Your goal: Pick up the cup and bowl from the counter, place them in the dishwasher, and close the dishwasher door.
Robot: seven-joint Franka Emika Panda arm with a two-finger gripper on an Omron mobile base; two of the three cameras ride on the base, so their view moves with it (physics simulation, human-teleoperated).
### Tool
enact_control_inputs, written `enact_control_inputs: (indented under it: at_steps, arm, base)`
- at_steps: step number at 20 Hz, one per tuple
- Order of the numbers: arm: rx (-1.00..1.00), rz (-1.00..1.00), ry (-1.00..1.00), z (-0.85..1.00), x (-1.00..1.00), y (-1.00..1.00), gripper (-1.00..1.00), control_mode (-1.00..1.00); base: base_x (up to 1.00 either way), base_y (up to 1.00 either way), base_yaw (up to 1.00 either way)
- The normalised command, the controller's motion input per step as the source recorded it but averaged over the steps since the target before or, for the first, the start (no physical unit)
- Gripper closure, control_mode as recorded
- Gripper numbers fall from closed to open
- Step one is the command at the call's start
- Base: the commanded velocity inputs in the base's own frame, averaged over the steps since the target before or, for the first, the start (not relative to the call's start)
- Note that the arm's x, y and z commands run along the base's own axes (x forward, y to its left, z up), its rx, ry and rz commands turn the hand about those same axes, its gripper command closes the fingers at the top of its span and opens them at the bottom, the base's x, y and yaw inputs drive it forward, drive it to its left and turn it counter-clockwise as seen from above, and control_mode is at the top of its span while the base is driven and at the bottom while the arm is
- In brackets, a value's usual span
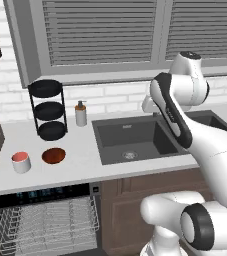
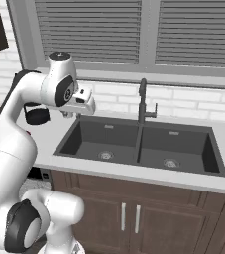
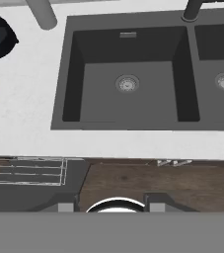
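A small white-grey cup with a salmon-red inside (image 1: 21, 161) and a glossy red-brown bowl (image 1: 53, 155) stand side by side, apart, on the pale grey-white counter (image 1: 80, 165), left of the dark grey sink (image 1: 130, 140). Below them the dishwasher (image 1: 45, 220) is open, its white wire rack (image 1: 42, 225) drawn out. The two-finger gripper (image 3: 111, 206) hangs above the sink's front edge, finger tips spread and holding nothing.

Glossy red-brown bowl (image 1: 53, 155), matt pale counter (image 1: 80, 165), white wire dishwasher (image 1: 42, 222) rack, matt dark sink (image 1: 130, 137)
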Motion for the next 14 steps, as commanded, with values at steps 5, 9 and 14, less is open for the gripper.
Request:
enact_control_inputs:
  at_steps: [5, 9, 14]
  arm:
    - [0.0, 0.0, 0.0, 0.0, 0.0, 0.0, -1.0, 1.0]
    - [0.0, 0.0, 0.0, 0.0, 0.0, 0.0, -1.0, 1.0]
    - [0.0, 0.0, 0.0, 0.0, 0.0, 0.0, -1.0, 1.0]
  base:
    - [0.0, 0.0, 0.0]
    - [0.0, 0.0, 0.0]
    - [0.0, 0.0, 0.0]
